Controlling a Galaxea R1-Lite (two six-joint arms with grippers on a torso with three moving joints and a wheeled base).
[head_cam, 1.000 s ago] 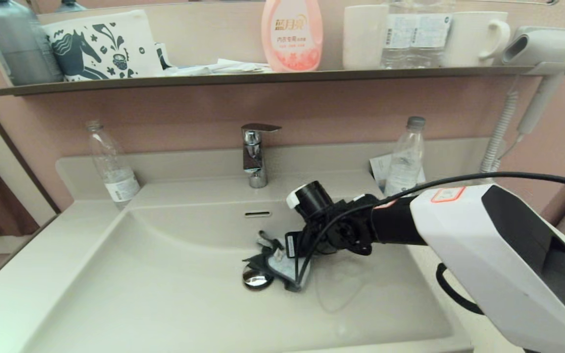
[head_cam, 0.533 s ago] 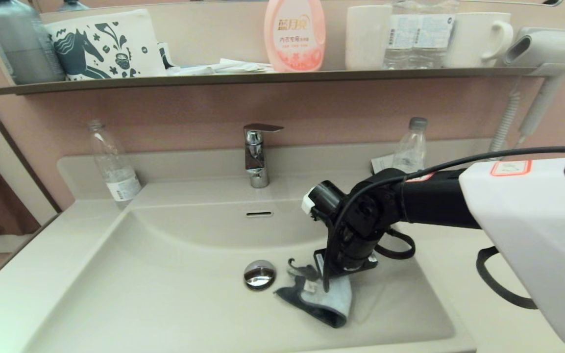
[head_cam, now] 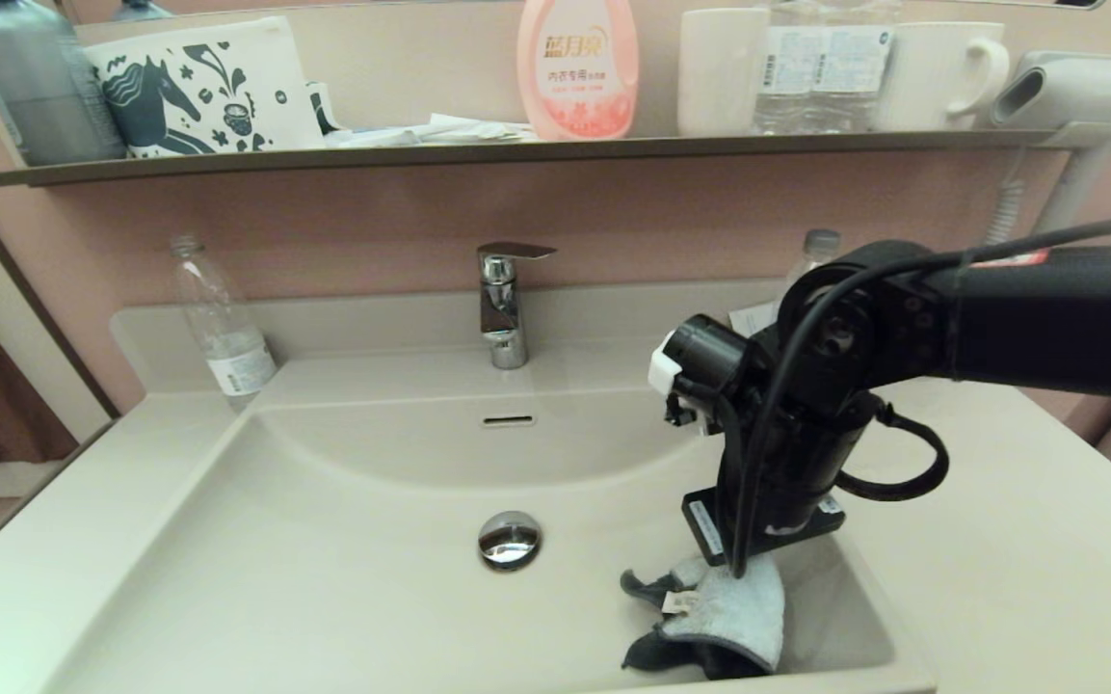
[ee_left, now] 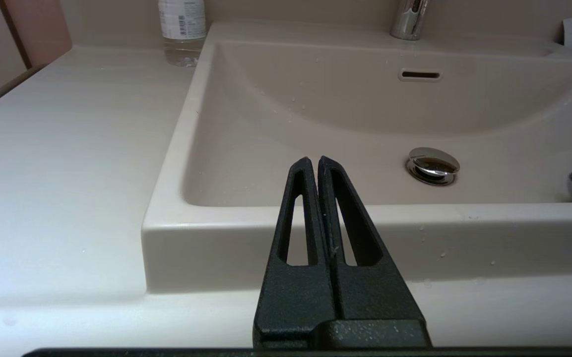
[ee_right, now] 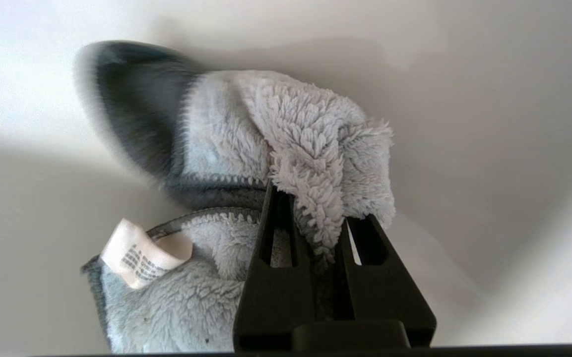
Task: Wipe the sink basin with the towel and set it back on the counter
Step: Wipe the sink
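The towel [head_cam: 724, 617] hangs bunched from my right gripper above the near right corner of the sink basin [head_cam: 343, 569], pale blue face up, dark grey folds beneath, white tag showing. My right gripper [ee_right: 318, 213] points down into that corner and is shut on a fold of the towel [ee_right: 310, 163]; in the head view its fingertips are hidden behind the wrist. The chrome drain plug [head_cam: 509, 538] sits bare to the left. My left gripper [ee_left: 313, 161] is shut on nothing and parked in front of the basin's near rim. The counter [head_cam: 989, 540] spreads to the right of the basin.
A chrome faucet [head_cam: 502, 304] stands behind the basin. Clear plastic bottles stand at the back left [head_cam: 221, 328] and back right [head_cam: 810, 255] of the counter. The wall shelf [head_cam: 516, 151] above carries bottles, mugs and a printed box. A hair dryer [head_cam: 1075, 96] hangs at the right.
My right gripper has lifted the towel from beside the drain plug and carried it to above the near right corner of the basin. The wrist has swung to point more steeply down.
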